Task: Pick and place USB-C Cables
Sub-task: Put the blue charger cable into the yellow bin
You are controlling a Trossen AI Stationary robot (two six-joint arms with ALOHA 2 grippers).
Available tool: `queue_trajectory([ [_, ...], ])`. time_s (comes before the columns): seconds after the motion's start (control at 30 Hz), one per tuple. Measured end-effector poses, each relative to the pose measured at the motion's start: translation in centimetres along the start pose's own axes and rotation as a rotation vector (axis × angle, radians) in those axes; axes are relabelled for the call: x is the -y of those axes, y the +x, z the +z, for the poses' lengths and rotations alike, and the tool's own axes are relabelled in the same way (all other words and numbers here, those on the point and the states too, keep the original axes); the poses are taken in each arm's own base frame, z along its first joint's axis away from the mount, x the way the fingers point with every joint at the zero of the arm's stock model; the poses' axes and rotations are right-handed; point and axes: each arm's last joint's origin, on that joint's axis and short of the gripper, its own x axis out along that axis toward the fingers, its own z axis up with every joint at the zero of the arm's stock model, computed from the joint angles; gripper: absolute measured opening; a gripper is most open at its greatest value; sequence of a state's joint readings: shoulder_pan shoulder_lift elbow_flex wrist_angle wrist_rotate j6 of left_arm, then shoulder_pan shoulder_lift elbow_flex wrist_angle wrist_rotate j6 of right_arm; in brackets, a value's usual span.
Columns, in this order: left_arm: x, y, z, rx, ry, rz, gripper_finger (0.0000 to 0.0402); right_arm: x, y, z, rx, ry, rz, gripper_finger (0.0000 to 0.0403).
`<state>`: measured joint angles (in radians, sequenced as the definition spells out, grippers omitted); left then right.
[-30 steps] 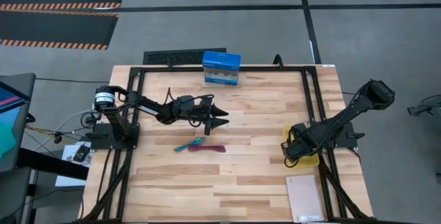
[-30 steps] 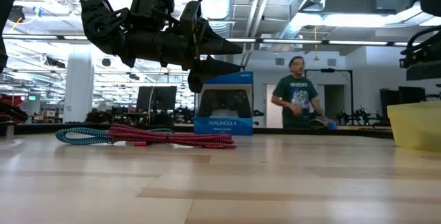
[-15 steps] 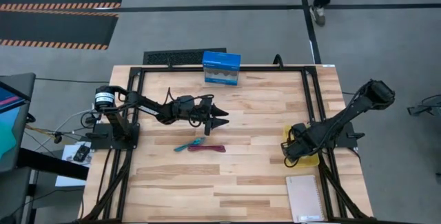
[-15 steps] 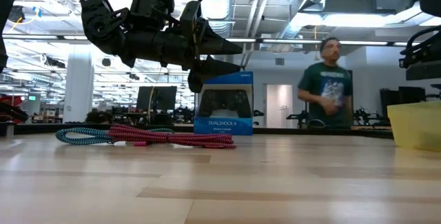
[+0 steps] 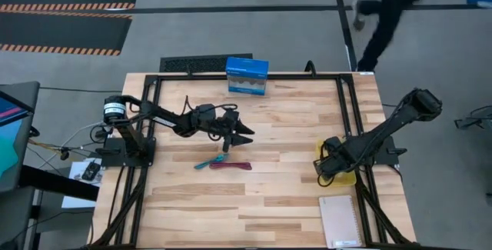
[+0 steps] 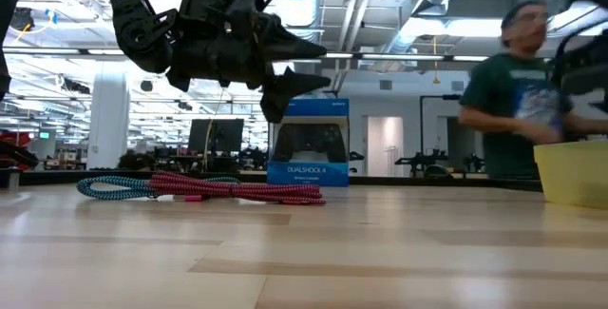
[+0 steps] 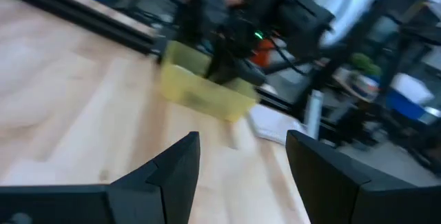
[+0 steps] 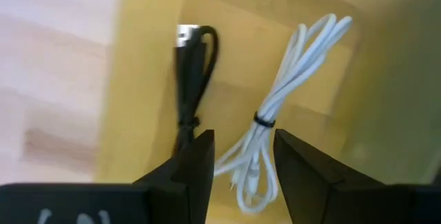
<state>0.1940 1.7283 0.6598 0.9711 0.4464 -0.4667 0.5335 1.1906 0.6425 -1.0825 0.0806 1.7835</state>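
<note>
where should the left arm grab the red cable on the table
Grip the maroon-red cable across its middle, coming straight down from above. It lies flat and long on the table, and its left end touches the teal cable, so mid-bundle is clearer. The left gripper is open.

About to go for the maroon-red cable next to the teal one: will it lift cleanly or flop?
Probably floppy: the maroon-red cable is a thin, loosely gathered bundle lying flat. It touches the teal cable, so it may drag that along. Likely light.
</note>
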Motion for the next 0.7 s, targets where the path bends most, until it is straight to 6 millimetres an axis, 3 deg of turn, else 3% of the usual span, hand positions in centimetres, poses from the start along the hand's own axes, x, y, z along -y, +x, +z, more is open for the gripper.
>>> queue_trajectory([
  [0.23,2.1,-1.6,1.4,-0.128,0.047,-0.057,0.0203,0.4,-4.4,0.8,0.094,-0.008,0.079,0.0169],
  [0.5,6.8,-5.5,2.0,-0.281,0.192,0.281,0.0203,0.3,-9.2,2.0,0.368,-0.043,0.293,0.0167],
  [0.7,9.3,-7.4,0.5,-0.441,0.19,0.356,0.0203,-2.0,-10.7,2.2,0.616,-0.198,0.483,0.0168],
])
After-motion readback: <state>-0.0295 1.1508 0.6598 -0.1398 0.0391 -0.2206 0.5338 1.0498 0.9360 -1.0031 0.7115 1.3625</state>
